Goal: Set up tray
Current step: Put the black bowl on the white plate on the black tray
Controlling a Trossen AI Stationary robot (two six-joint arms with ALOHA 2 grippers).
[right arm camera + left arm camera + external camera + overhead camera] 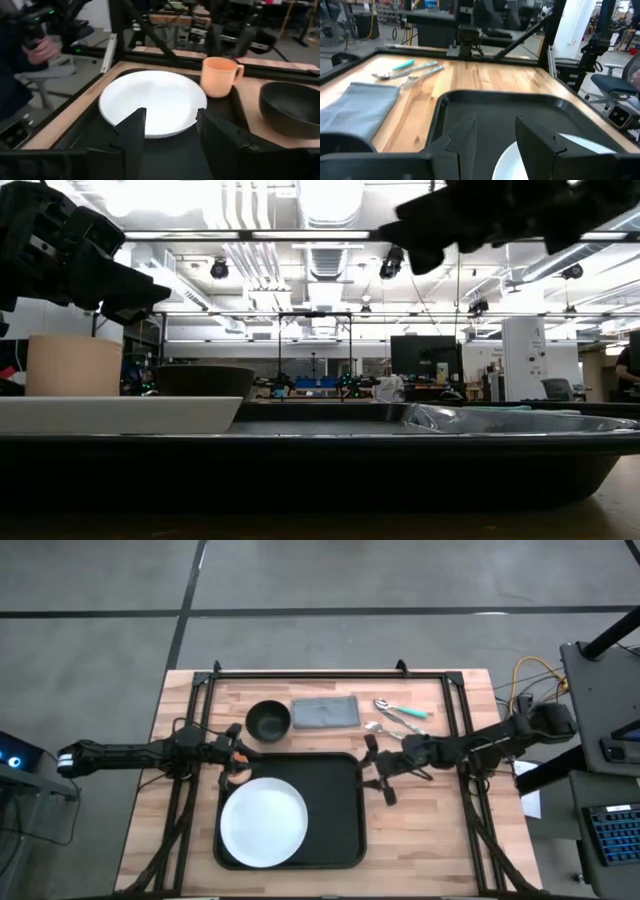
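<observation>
Black tray (340,830) holds 1 white plate (263,821) and 1 orange cup. Both grippers, left (236,766) and right (377,774), hover released, empty. Bowl (268,719) likely next; lower squarely over its rim.

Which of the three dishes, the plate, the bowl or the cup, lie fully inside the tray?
The white plate and the orange cup. They rest on the floor of the black tray. The black bowl stands on the wood outside it, and the orange cup sits in the tray's back left corner.
</observation>
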